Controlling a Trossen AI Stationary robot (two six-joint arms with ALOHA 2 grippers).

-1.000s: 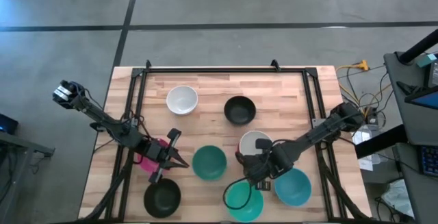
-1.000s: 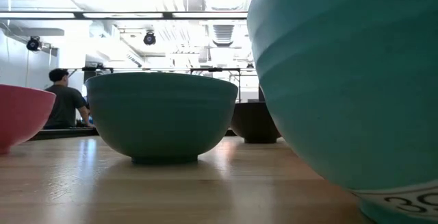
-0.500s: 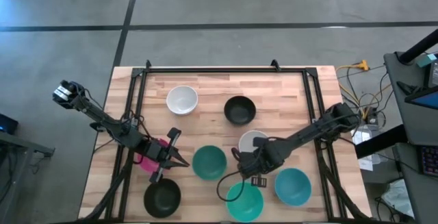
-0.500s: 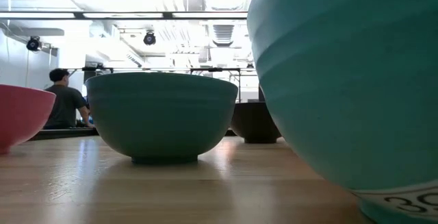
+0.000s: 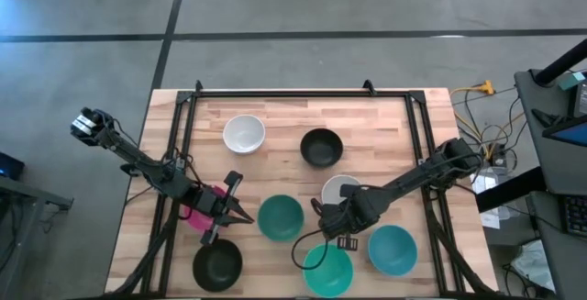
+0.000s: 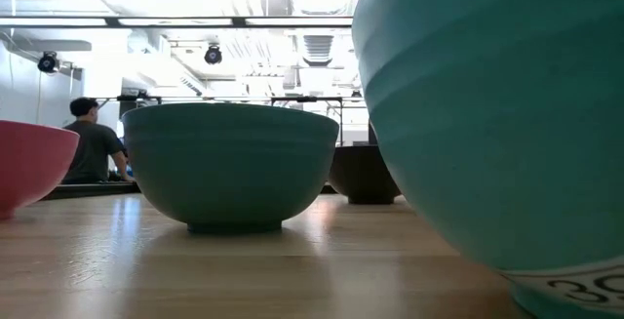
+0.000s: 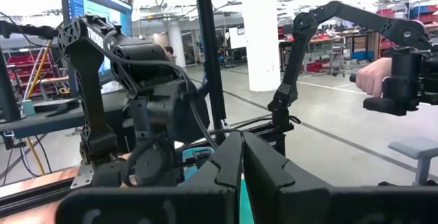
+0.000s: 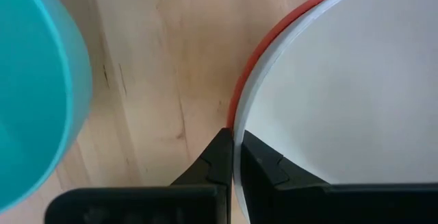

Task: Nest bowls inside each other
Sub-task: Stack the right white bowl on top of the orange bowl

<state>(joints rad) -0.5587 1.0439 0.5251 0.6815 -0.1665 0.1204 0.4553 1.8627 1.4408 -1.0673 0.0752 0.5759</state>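
Observation:
A white bowl sits nested in a red-pink bowl at the table's middle right, with my right gripper shut on its near-left rim. Standing singly on their bases are a white bowl, a black bowl, a dark teal bowl, a second black bowl, a turquoise bowl and a blue bowl. My left gripper is shut and holds nothing. It hovers level between the dark teal bowl and a magenta bowl, which lies mostly hidden under the left arm. My right gripper pinches the white bowl's rim from above, pointing down, one finger inside the bowl and one outside. The red-pink bowl's rim lies right against the outer finger; whether it is in the pinch too, I cannot tell. The white bowl sits upright inside the red-pink one.
A black frame runs along the table's far edge and down both sides. Bare wood lies along the far edge and between the bowls. In the left wrist view, a person's hand grips a handle in the room beyond.
My right gripper has sunk a little and shifted toward the table's left, staying shut. The white bowl keeps about the same place. My left arm has kept still.

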